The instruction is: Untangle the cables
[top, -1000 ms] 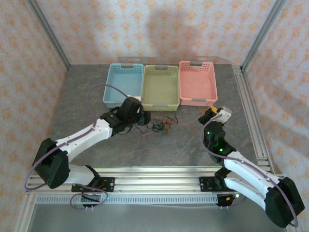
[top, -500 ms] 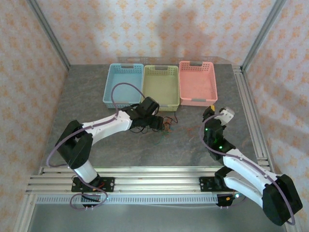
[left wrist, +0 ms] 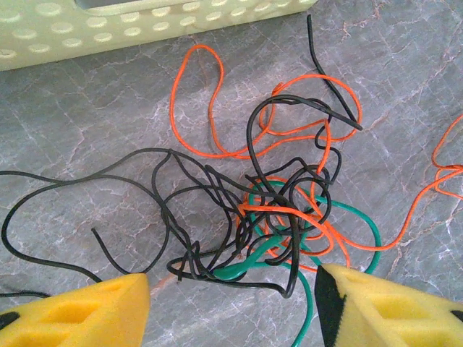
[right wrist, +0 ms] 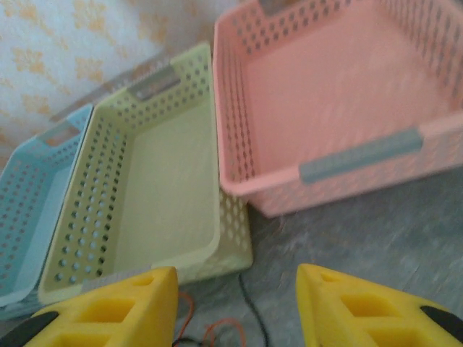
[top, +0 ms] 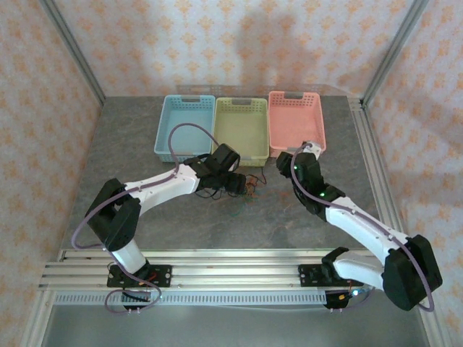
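The cables (left wrist: 282,210) lie in one tangle on the grey table: orange, black and green wires knotted together, just in front of the green basket (left wrist: 145,22). From above, the tangle (top: 246,189) is a small clump. My left gripper (left wrist: 231,311) hovers low over its near edge, open, with yellow fingers (left wrist: 79,314) either side and only a green and a black strand lying loose between them. It appears from above as the left gripper (top: 235,184). My right gripper (right wrist: 235,307) is open and holds nothing, with a black wire end (right wrist: 249,307) and an orange loop (right wrist: 187,314) below it.
Three baskets stand in a row at the back: blue (top: 182,129), green (top: 240,130), pink (top: 295,124). The right gripper (top: 288,160) sits close to the pink basket's front left corner (right wrist: 239,184). Metal frame rails run along the table's right side (top: 372,166) and near edge.
The right arm has swung left and forward to the gap before the green and pink baskets. The left arm reached right onto the tangle a second ago and has since held still.
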Robot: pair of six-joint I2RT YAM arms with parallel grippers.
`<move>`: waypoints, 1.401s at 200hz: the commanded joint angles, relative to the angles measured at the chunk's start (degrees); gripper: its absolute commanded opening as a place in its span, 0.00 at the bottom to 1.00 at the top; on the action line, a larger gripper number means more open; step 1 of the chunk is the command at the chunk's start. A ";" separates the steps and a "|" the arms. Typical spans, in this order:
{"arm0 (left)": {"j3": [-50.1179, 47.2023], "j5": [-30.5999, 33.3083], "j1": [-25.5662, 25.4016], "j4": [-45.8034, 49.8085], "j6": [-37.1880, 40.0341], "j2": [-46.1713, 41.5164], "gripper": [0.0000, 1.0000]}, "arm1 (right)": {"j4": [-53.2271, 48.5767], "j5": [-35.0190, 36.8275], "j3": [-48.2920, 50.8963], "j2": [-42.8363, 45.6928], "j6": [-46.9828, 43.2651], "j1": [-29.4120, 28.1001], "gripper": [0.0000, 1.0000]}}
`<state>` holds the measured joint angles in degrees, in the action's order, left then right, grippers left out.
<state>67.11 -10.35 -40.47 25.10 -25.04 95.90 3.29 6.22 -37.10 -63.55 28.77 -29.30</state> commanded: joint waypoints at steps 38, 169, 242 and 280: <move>0.86 -0.88 0.65 0.94 -0.53 0.33 0.62 | -9.71 -9.62 1.16 -2.77 22.72 -2.42 0.46; 0.09 -1.26 1.19 0.37 -0.98 -0.21 0.61 | -10.92 -11.73 2.77 -10.71 34.26 -8.65 0.48; -0.44 -1.25 1.31 0.00 -0.98 -0.66 0.61 | -10.14 -8.38 0.00 -17.00 34.08 -8.69 0.42; -0.49 -1.26 1.27 -0.04 -0.93 -0.72 0.61 | -9.54 -7.44 -0.47 -17.99 33.72 -8.16 0.33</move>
<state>67.02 -11.62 -39.59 25.06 -25.63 95.90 -6.63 -3.79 -36.12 -80.34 62.59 -37.74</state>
